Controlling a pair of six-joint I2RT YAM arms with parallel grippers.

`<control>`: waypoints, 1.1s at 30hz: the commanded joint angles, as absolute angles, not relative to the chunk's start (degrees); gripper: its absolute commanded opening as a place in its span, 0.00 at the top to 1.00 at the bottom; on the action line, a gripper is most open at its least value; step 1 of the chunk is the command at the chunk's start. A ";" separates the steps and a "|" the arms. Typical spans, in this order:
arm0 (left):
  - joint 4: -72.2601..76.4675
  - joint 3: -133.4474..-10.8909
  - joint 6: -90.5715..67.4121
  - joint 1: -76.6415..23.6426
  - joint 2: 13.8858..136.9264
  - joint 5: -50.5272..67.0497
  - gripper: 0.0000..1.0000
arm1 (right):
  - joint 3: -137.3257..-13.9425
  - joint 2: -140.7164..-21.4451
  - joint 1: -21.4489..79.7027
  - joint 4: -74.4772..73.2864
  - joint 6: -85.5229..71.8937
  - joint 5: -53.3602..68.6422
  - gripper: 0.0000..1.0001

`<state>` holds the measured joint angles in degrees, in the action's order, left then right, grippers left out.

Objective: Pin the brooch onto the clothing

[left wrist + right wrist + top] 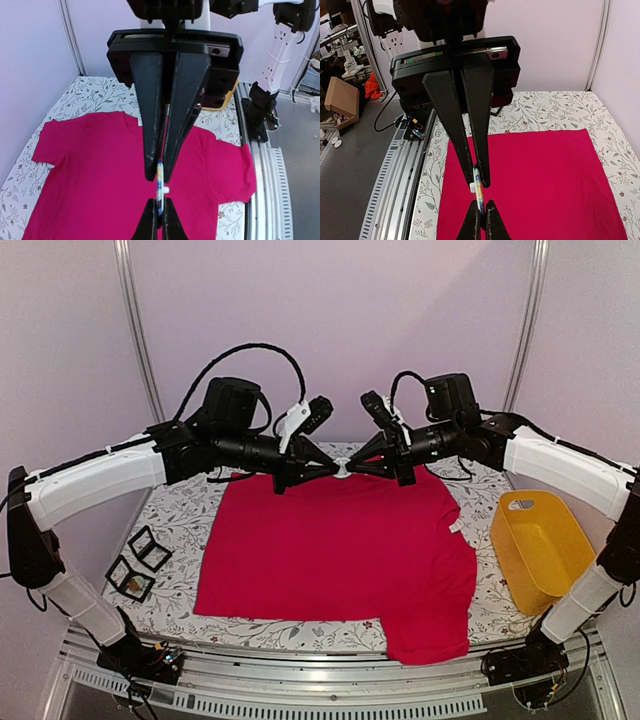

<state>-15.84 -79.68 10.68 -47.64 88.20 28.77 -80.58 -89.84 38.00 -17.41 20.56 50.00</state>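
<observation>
In the top view the red T-shirt [330, 550] lies flat in the middle of the frame on the floral tablecloth [185, 515]. A small white tag [455, 527] shows at its right edge, and one sleeve droops over the table's near edge at lower right. Above the shirt's upper edge, at the centre of the frame, the two arms meet tip to tip in the air. The left gripper [159, 177] has its fingers pressed together on the brooch [160, 196], which shows in the left wrist view as a thin, edge-on piece with blue and yellow colouring and a tiny white nub on one side. The right gripper [477, 182] reaches in from the opposite side, and its narrowed fingers pinch the other end of the same brooch, so the piece hangs between the two sets of tips, clear of the fabric below. At the right of the top view a yellow bin [530, 565] stands on the tablecloth just beside the shirt. At the left several small black-framed boxes [140, 562] sit near the table's edge, apart from the shirt.
</observation>
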 commanded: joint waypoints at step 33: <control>4.68 -70.84 1.59 -46.10 83.23 37.49 1.00 | -71.89 -85.22 38.32 4.47 5.28 57.16 0.66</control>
